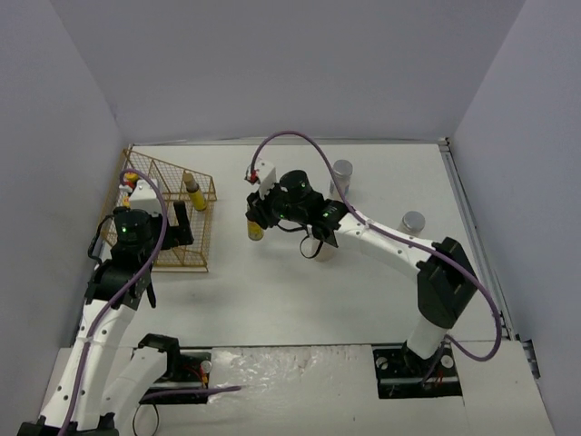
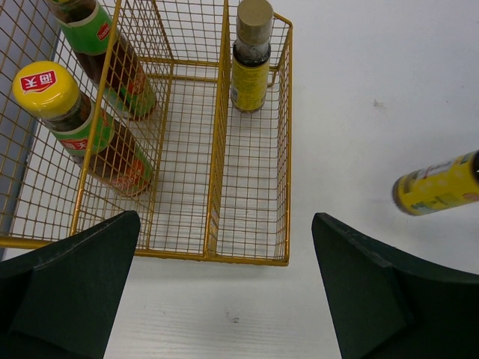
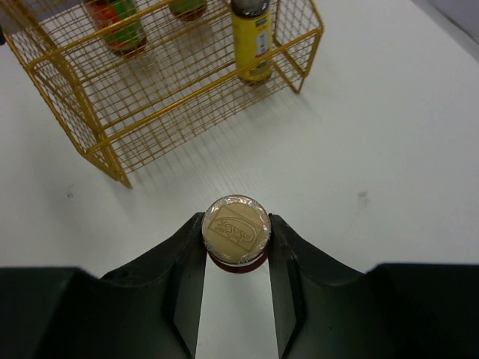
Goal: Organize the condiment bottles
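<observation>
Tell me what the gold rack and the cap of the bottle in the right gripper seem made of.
Rack: thin metal wire, shiny gold finish; open grid with bright glints. Bottle cap: probably tan plastic, moulded logo on top, seemingly under clear film, given the wrinkled sheen at its rim.

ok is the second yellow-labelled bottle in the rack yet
Out: the right gripper is shut on the yellow-labelled bottle, well outside the gold wire rack.
</observation>
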Action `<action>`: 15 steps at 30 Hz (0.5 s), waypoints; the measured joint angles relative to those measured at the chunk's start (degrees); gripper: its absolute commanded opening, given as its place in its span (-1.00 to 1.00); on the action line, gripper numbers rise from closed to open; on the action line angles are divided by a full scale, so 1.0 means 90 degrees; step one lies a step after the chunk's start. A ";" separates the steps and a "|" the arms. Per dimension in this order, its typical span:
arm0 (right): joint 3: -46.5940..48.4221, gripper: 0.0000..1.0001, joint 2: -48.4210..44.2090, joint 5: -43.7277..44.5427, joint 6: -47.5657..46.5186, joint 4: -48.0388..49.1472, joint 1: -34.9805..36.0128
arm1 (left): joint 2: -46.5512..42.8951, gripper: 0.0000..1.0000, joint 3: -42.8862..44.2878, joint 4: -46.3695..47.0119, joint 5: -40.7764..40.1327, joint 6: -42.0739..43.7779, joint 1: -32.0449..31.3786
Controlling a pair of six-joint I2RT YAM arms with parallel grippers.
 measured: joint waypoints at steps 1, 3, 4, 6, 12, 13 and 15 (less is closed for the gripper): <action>-0.0044 -1.00 0.0123 -0.0006 -0.0018 0.0097 0.0084 | -0.0004 0.94 -0.0020 0.0003 0.0000 0.0000 0.0011; -0.0107 -1.00 0.0354 -0.0025 -0.0038 0.0223 0.0233 | -0.0008 0.94 -0.0052 0.0002 0.0000 0.0000 0.0021; -0.0130 -1.00 0.0465 -0.0036 -0.0045 0.0265 0.0305 | -0.0008 0.94 -0.0066 0.0000 0.0000 0.0000 0.0022; -0.0220 -0.98 0.0661 -0.0058 -0.0050 0.0422 0.0400 | -0.0006 0.94 -0.0072 0.0003 0.0002 0.0000 0.0023; -0.0623 -0.79 0.0904 -0.0009 -0.0095 0.0785 0.0441 | -0.0008 0.94 -0.0072 0.0023 0.0048 0.0000 0.0023; -0.0654 -0.76 0.0910 0.0004 -0.0117 0.0844 0.0449 | -0.0008 0.94 -0.0072 0.0025 0.0072 0.0000 0.0023; -0.0724 -0.62 0.0910 0.0033 -0.0153 0.0971 0.0454 | -0.0004 0.94 -0.0072 0.0029 0.0125 0.0000 0.0023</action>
